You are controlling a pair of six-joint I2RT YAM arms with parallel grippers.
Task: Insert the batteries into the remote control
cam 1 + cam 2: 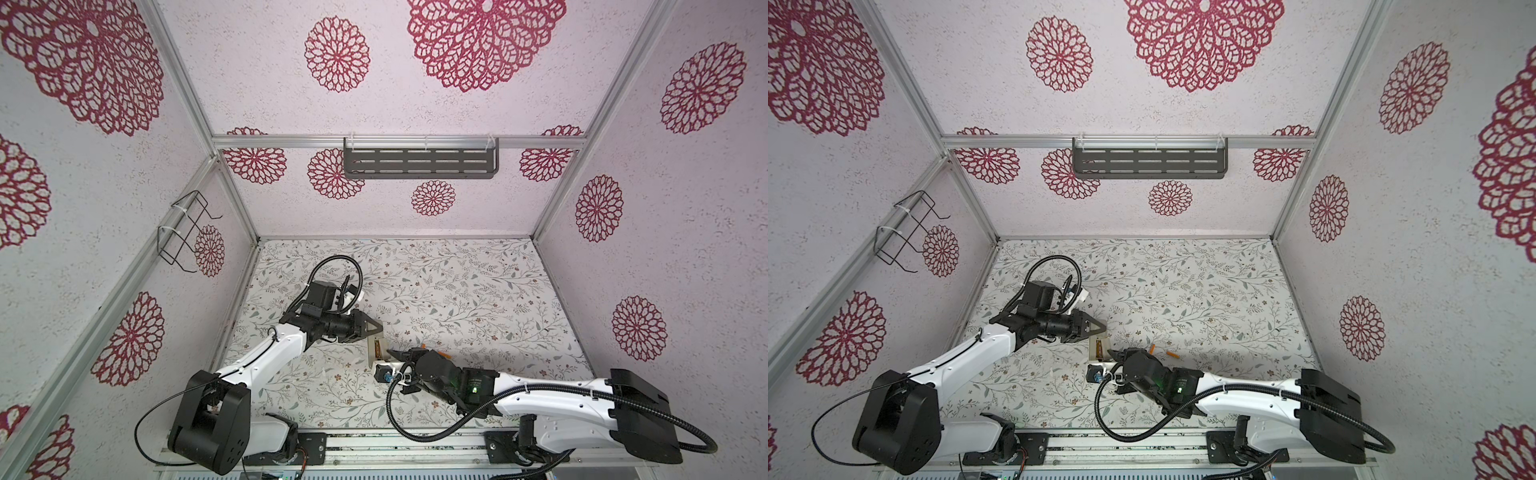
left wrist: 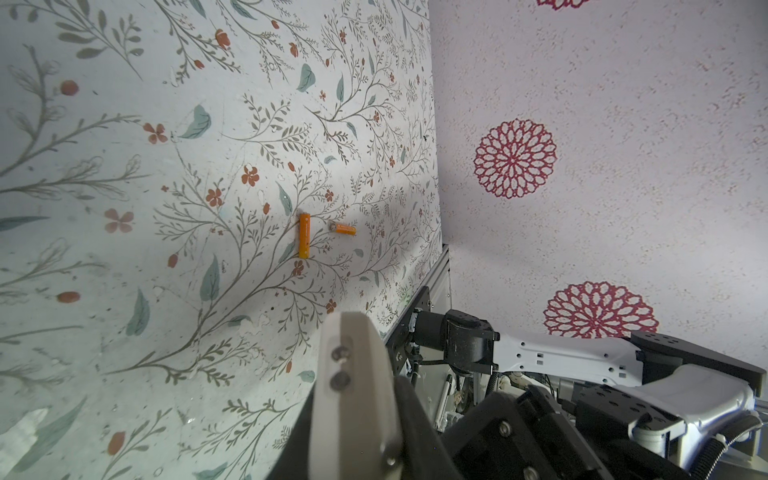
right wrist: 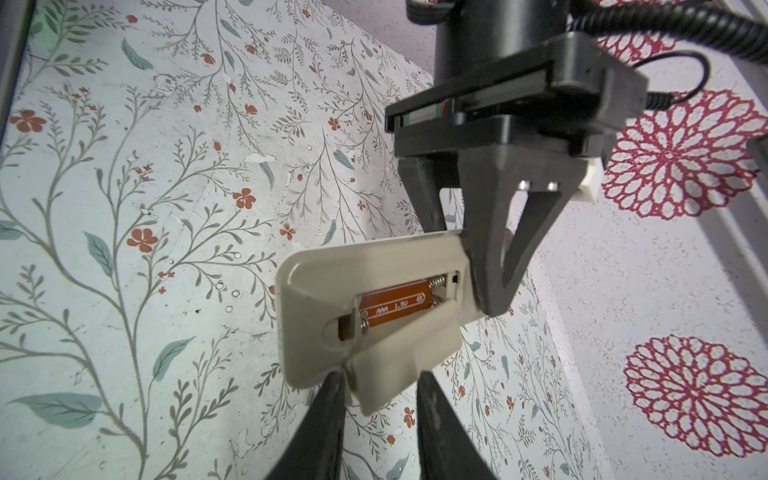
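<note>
My left gripper (image 1: 379, 328) is shut on one end of the remote control (image 3: 316, 291) and holds it above the table, beige back showing. The battery compartment (image 3: 395, 307) in that back is uncovered and holds an orange battery. My right gripper (image 3: 380, 382) is part open at the small beige cover (image 3: 395, 365), which is tilted up off the compartment's edge. In both top views the two grippers meet at the remote control (image 1: 1098, 348) near the table's front middle. Two more orange batteries (image 2: 304, 241) (image 2: 345, 229) lie loose on the table, just right of my right gripper (image 1: 1115, 353).
A grey slotted shelf (image 1: 419, 160) hangs on the back wall, and a black wire basket (image 1: 185, 232) on the left wall. Flowered walls close the table on three sides. The arm bases stand along the front rail (image 1: 415, 446).
</note>
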